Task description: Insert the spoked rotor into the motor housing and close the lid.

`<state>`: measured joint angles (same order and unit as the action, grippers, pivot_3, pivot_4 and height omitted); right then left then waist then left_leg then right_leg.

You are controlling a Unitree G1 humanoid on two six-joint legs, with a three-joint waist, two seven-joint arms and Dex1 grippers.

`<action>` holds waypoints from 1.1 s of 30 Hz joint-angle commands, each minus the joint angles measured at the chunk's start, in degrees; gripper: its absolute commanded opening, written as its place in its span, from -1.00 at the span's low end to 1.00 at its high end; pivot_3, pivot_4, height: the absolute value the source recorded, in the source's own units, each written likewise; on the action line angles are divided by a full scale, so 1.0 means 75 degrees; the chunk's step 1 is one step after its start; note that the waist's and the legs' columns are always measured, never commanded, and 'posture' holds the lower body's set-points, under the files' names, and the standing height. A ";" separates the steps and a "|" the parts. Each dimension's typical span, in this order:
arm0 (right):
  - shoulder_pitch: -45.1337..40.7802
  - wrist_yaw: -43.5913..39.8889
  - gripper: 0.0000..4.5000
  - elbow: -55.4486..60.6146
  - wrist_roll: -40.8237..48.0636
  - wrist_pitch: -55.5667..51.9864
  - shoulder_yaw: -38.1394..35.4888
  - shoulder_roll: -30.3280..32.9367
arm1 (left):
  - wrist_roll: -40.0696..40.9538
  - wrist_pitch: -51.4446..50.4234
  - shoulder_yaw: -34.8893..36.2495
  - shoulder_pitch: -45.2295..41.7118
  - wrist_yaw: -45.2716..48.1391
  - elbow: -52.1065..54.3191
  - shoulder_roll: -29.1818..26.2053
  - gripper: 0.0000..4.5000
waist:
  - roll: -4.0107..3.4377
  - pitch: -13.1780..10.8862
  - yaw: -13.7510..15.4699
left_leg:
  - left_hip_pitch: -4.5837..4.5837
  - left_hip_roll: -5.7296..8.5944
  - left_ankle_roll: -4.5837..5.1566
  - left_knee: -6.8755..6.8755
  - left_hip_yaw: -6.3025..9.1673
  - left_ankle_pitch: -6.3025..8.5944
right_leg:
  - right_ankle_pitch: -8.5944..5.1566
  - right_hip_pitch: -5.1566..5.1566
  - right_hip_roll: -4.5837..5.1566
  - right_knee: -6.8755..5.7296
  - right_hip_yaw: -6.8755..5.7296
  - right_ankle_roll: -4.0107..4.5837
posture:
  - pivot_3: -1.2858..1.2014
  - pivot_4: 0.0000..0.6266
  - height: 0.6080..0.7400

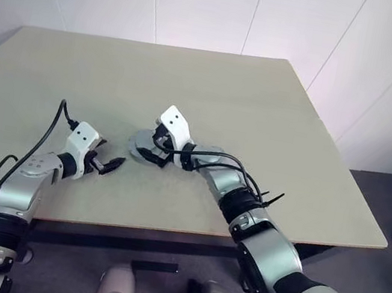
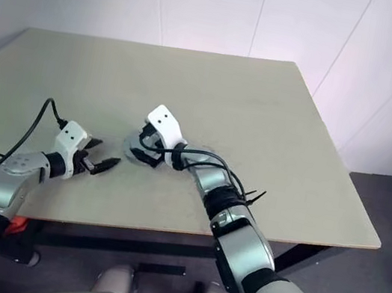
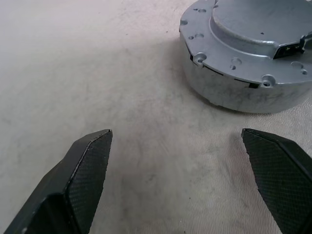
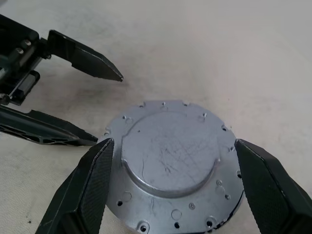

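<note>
The lid [image 4: 170, 165] caps the motor housing [image 3: 243, 92], half hidden between the spread right pincer [image 4: 170, 190]; left pincer [image 3: 185, 180] spread beside.

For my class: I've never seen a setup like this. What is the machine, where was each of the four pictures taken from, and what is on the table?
It is a humanoid robot with two arms, each ending in a gripper of two black fingers. Two pictures come from cameras in its head, looking down over its arms at a beige table. The other two come from a camera on each wrist, looking along that gripper's fingers.

On the table stands a round grey metal motor housing with its flat lid on top. The right gripper is open, with one finger on either side of the housing; whether they touch it is unclear. The left gripper is also open and empty, beside the housing and apart from it. Nothing is lifted off the table.
</note>
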<state>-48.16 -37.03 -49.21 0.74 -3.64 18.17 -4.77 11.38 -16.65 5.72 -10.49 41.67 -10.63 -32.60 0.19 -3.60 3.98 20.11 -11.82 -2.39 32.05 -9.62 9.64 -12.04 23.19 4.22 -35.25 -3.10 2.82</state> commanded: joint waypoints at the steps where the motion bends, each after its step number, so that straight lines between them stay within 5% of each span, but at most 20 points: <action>1: -0.0270 0.0039 0.98 -0.0068 -0.0039 0.0265 -0.0226 -0.0113 | 0.0029 0.0023 0.0172 -0.0080 -0.0016 0.0208 -0.0204 1.00 | 0.0000 0.0000 -0.0008 | 0.0000 0.0000 0.0000 0.0001 0.0000 0.0000 | 0.0000 0.0000 0.0000 -0.0001 0.0000 0.0001 | 0.03 -1.00 1.00; 12: -0.0478 0.0126 0.98 -0.0849 -0.0296 0.0564 -0.0457 -0.0271 | 0.0077 -0.0060 0.0309 0.0084 -0.0105 0.0394 -0.0293 1.00 | -0.0001 0.0000 -0.0009 | -0.0007 -0.0002 0.0003 0.0020 0.0001 0.0002 | 0.0001 -0.0002 0.0000 -0.0024 0.0001 0.0002 | 0.03 -1.00 1.00; 18: -0.0477 -0.0015 0.37 -0.0718 -0.0327 0.0585 -0.0499 -0.0264 | 0.0098 0.0013 0.0638 0.0145 -0.0226 0.0177 -0.0507 1.00 | -0.0001 -0.0001 0.0003 | -0.0006 -0.0002 0.0002 0.0026 0.0005 0.0001 | 0.0001 -0.0004 0.0000 -0.0029 0.0000 0.0002 | 0.03 -1.00 1.00; 33: -0.0356 -0.0689 0.37 0.0055 -0.0377 0.0021 -0.0400 -0.0122 | 0.0253 -0.0011 0.0884 0.0252 -0.0215 0.0021 -0.0511 1.00 | 0.0003 -0.0003 -0.0005 | -0.0002 -0.0001 0.0007 0.0027 0.0012 0.0007 | 0.0001 -0.0005 0.0000 -0.0027 0.0000 0.0006 | 0.03 -1.00 1.00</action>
<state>-50.17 -41.75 -51.91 -2.30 -3.50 15.46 -5.38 12.45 -16.94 10.98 -8.42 40.34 -11.22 -36.03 0.21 -3.63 3.95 20.10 -11.83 -2.34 32.25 -9.53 9.70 -12.04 23.15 4.22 -35.46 -3.10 2.87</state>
